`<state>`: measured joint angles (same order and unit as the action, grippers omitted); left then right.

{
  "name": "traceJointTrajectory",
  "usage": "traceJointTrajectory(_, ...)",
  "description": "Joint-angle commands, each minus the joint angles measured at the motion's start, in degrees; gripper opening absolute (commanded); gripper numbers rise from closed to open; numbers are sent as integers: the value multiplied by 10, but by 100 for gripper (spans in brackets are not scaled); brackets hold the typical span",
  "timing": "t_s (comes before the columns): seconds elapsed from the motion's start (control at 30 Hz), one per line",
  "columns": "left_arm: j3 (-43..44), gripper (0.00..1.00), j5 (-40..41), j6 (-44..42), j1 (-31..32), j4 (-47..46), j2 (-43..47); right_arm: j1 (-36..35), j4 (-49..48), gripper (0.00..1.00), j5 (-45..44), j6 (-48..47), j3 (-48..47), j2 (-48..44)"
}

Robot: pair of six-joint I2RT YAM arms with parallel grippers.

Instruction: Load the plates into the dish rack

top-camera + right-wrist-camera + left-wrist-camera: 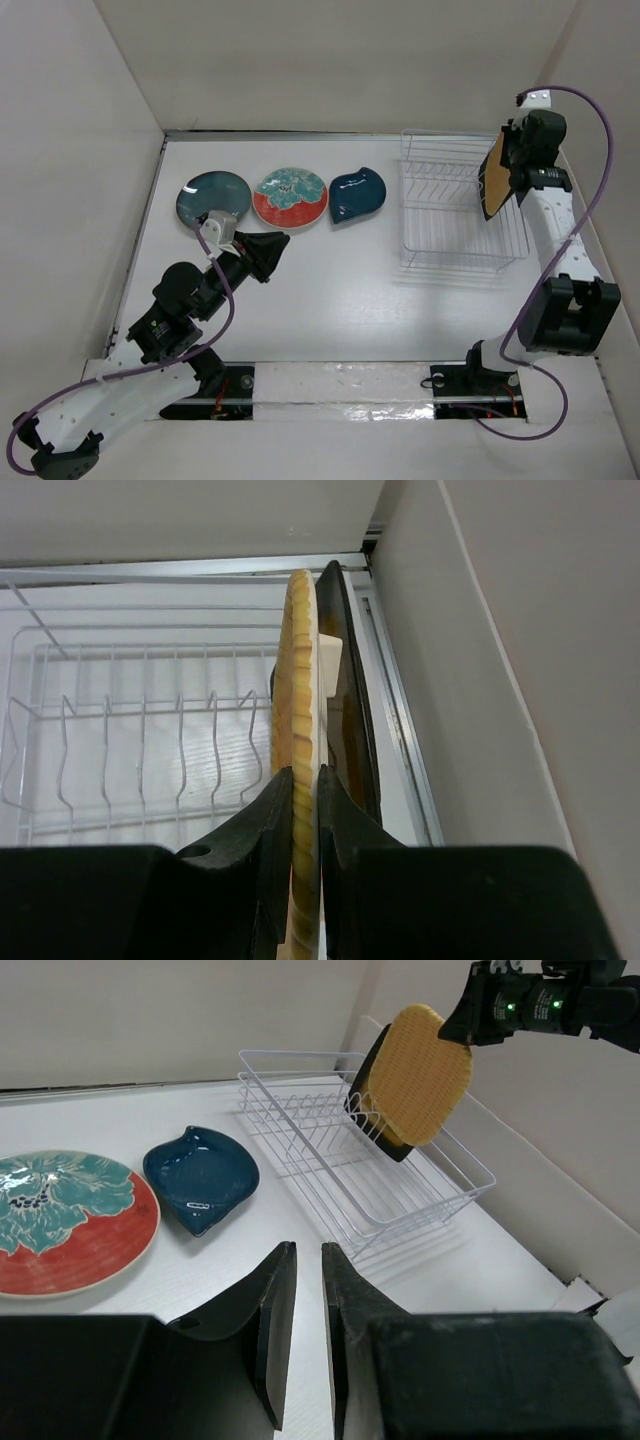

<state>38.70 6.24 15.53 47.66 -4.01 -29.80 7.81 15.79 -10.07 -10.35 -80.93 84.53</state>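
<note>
My right gripper [305, 770] is shut on the edge of the tan woven plate [298, 680], holding it upright over the right end of the dish rack [455, 205]. Just behind it stands the black-rimmed tan plate [345, 710], and I cannot tell whether the two touch. The left wrist view shows the woven plate [418, 1075] hanging above the rack [330, 1150]. On the table to the left lie the dark teal plate [213, 197], the floral plate [291, 197] and the navy leaf plate [357, 194]. My left gripper [275, 247] hovers near these, its jaws a narrow gap apart and empty.
White walls close in the table at the back and on both sides; the right wall [480, 660] runs right beside the rack. The rack's upright tines [180, 740] stand in rows left of the held plate.
</note>
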Motion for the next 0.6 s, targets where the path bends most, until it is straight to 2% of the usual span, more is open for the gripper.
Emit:
traceJointTrajectory(0.0, 6, 14, 4, 2, 3, -25, 8, -13, -117, 0, 7, -49, -17, -9)
traceJointTrajectory(0.3, 6, 14, 6, 2, 9, -25, 4, -13, -142, 0, -3, -89, -32, 33)
traceJointTrajectory(0.57, 7, 14, 8, 1, 9, -26, -3, -13, -204, 0, 23, -68, 17, 49)
